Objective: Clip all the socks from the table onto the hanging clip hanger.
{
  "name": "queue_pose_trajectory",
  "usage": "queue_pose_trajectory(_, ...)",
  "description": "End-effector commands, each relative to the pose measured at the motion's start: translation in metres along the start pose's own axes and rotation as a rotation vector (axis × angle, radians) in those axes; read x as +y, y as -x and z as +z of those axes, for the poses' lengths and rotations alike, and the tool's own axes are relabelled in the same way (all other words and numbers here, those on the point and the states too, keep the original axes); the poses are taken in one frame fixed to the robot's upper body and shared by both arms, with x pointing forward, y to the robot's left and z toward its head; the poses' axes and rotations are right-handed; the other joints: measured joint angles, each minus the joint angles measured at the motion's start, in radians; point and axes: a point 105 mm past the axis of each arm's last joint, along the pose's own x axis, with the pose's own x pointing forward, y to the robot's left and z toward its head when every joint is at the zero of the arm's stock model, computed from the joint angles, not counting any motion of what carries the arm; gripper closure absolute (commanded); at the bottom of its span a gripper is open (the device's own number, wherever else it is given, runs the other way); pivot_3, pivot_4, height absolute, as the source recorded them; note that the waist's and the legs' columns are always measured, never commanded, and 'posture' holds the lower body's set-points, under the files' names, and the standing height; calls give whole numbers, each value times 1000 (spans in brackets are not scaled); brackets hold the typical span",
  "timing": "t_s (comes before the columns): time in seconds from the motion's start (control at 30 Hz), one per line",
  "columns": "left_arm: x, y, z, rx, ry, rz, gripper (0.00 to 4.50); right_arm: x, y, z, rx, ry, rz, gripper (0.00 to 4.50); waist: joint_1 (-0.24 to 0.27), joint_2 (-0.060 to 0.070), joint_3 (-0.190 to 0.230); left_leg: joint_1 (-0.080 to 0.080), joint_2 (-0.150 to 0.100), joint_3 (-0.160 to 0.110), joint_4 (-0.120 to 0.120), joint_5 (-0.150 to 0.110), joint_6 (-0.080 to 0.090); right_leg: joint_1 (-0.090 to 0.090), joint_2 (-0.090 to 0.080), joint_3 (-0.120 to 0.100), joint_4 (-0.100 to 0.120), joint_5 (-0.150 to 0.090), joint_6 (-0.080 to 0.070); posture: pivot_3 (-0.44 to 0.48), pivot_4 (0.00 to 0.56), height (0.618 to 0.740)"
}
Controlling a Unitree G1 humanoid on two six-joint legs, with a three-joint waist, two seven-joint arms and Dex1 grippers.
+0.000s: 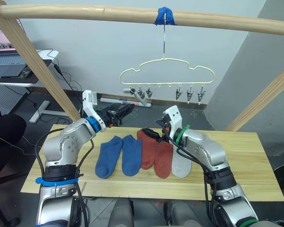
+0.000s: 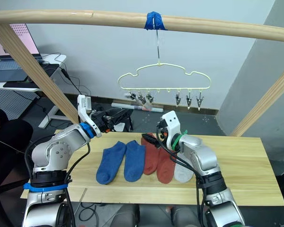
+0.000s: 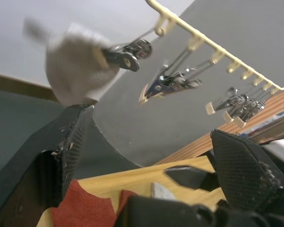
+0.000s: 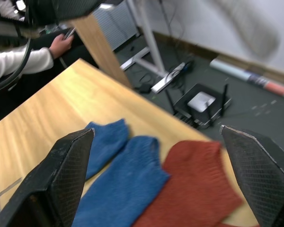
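the left gripper [image 3: 151, 156] has its jaws released, empty, just below the clip hanger [image 1: 166, 72]; a light grey sock [image 3: 75, 71], blurred, seems pinned in a clip above them. the right gripper [image 4: 165, 179] also has released jaws, hovering over the blue socks [image 1: 119, 154] and rust red socks [image 1: 156, 155] on the surface [image 1: 246, 156]. another grey sock [image 1: 181, 164] lies beside them.

Open air lies between the desk [image 1: 255, 156] and the clip hanger [image 1: 166, 75] at 12 o'clock; slanted wooden posts [image 1: 35, 61] flank both sides.
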Motion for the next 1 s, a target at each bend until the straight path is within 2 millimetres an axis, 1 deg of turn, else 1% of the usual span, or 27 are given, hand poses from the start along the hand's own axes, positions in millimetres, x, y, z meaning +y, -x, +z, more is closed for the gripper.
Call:
queue_pose_trajectory(0.03,-15,-4,-6,15,-127,-39,0,8,19,27,-121,20,40,18,0,0,0,0,0,0,0,0,0,0,0,0,0,0,0,26,170,740)
queue_pose_trajectory(0.1,-16,-4,-12,17,-168,-36,0,10,30,33,-163,2,56,18,1,0,0,0,0,0,0,0,0,0,0,0,-1,0,0,24,173,740)
queue_pose_trajectory(0.17,-18,-4,-11,-20,-199,-30,0,13,42,34,-174,47,69,18,1,0,0,0,0,0,0,0,0,0,0,0,-1,0,0,18,174,740)
queue_pose_trajectory(0.27,-29,-7,-11,-51,-208,-63,517,10,54,34,-186,77,53,0,0,0,1,0,0,0,0,0,0,0,0,0,-1,0,0,15,174,740)
queue_pose_trajectory(0.33,-33,-9,-13,-56,-239,-74,1122,8,59,35,-197,96,39,0,0,0,1,0,0,0,0,0,0,0,0,0,-1,0,1,12,174,740)
queue_pose_trajectory(0.5,-35,-18,-8,-111,-339,-39,2629,5,62,39,-229,146,25,0,-2,0,1,0,0,1,1,0,0,0,0,1,-1,-1,1,4,172,740)
queue_pose_trajectory(0.6,-37,-26,-6,-166,-384,-10,2629,7,62,49,-280,186,38,0,0,0,1,0,0,1,0,0,0,0,0,1,-1,0,1,0,171,740)
queue_pose_trajectory(0.7,-31,-33,-5,-207,-428,47,2629,13,63,60,-322,216,68,0,0,0,1,0,-1,1,0,0,0,1,0,1,-1,0,0,-4,168,740)
queue_pose_trajectory(0.8,-29,-35,-8,-211,-437,57,2629,18,64,68,-353,231,96,0,-1,0,1,0,0,1,1,0,0,0,1,1,-1,0,0,-4,168,740)
queue_pose_trajectory(0.87,-27,-36,-8,-219,-437,67,2629,22,64,71,-354,247,119,0,-1,0,1,0,0,0,0,0,0,0,1,1,-1,0,0,-9,166,740)
queue_pose_trajectory(1.0,-22,-39,-8,-231,-446,85,2629,30,64,84,-383,272,155,0,-1,0,1,0,0,0,1,0,0,0,1,1,-1,0,0,-15,166,740)
